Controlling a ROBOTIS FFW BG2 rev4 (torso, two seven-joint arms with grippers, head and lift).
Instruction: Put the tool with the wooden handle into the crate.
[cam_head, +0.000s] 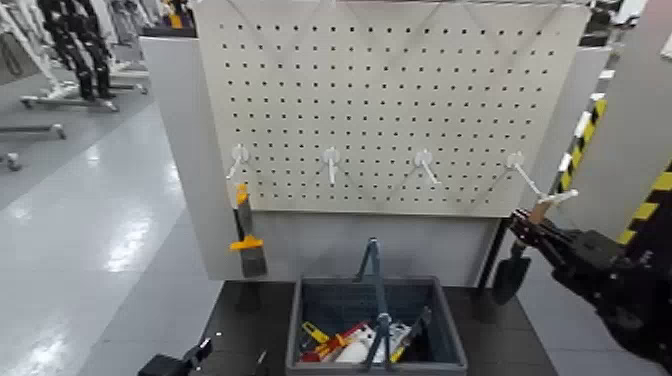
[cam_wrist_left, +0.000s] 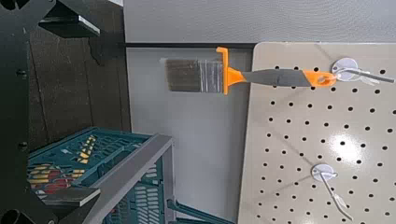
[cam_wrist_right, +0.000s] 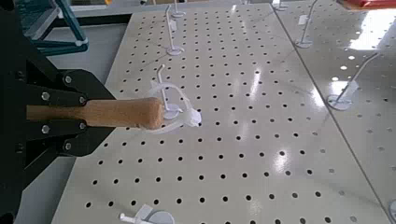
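Observation:
The trowel hangs at the right end of the white pegboard (cam_head: 400, 100), its dark green blade (cam_head: 510, 275) pointing down and its tan wooden handle (cam_wrist_right: 112, 114) up. My right gripper (cam_head: 535, 228) is shut on the handle, shown close up in the right wrist view (cam_wrist_right: 67, 114). The handle's end sits right at the white hook (cam_wrist_right: 177, 105). The grey-blue crate (cam_head: 300, 325) with its tall loop handle (cam_head: 375, 275) stands below the board's middle, left of and lower than the trowel. My left gripper (cam_head: 185, 360) is open and empty, low at the front left.
An orange-and-black-handled paintbrush (cam_head: 246, 235) hangs from the leftmost hook (cam_head: 238, 155), also in the left wrist view (cam_wrist_left: 233, 77). Two middle hooks (cam_head: 332, 158) are bare. The crate holds several red, yellow and white tools (cam_head: 345, 345). A yellow-black striped post (cam_head: 650, 205) stands at the right.

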